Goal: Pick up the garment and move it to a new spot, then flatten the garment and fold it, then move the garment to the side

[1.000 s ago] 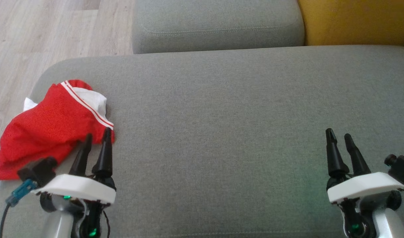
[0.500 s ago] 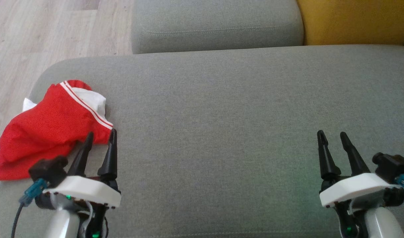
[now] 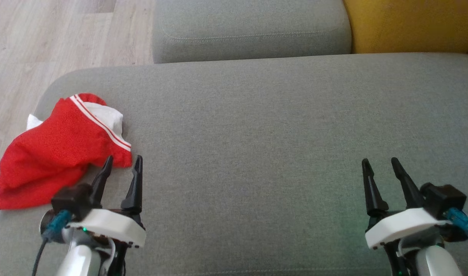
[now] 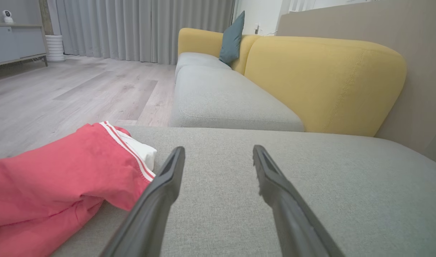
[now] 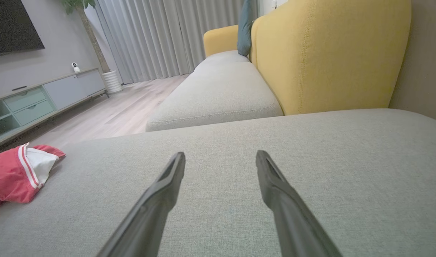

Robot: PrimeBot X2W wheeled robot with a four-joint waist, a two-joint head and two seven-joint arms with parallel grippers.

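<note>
One red garment (image 3: 61,149) lies crumpled at the left of the head view, on the left end of the grey sofa seat (image 3: 256,126), close to the seat's rounded edge and the pale wood floor (image 3: 46,42) beyond it. Its long axis runs on a slant from the lower left of the frame up toward the upper right. The end trimmed with two white stripes faces the upper right, and white lining shows in the opening there. The striped edge itself slants down to the right. Both arms reach up from the bottom of the frame, fingers pointing up the picture. The left gripper (image 3: 123,158) sits at the lower left, spread wide and holding nothing, with bare cushion between its fingers (image 4: 155,203). The finger nearer the cloth lies just beside the garment's lower right corner, and I cannot tell whether it touches. The right gripper (image 3: 380,160) is at the lower right, well apart from the garment, likewise spread wide and empty over bare cushion.
</note>
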